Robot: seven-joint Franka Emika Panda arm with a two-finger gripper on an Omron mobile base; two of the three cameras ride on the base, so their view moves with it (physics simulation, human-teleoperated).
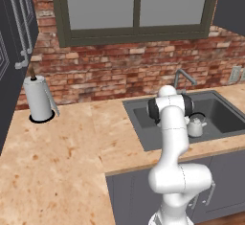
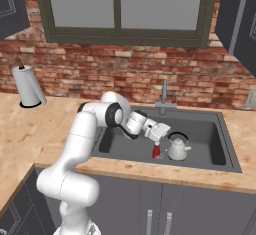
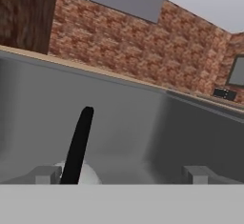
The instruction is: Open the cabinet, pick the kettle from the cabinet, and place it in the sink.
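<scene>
**Kettle down in the sink, fingers spread around its handle**

In the hand view the two fingers (image 3: 126,173) stand wide apart at the bottom of the frame, one low left and one low right, gripping nothing. Between them, nearer the left one, the kettle's thin black handle rises as a dark arch above a sliver of pale lid; I cannot tell whether the left finger touches it.

In the right base view the kettle (image 2: 177,148) sits upright on the floor of the sink (image 2: 220,151), a little right of frame centre, with the hand just to its left and tilted down toward it. The faucet (image 2: 164,95) stands behind, at the basin's back rim. The left base view shows the kettle (image 1: 195,126) low in the basin at centre right, partly behind the arm.

Judging from this, the placing step looks as good as done: the kettle rests in the sink with nothing clamped on it. The next move calls for a clean lift of the hand, up and away from the handle arch so it is not snagged or tipped. The desk (image 1: 57,147) around the basin carries a paper-towel roll (image 1: 38,98) at far left, well apart.
</scene>
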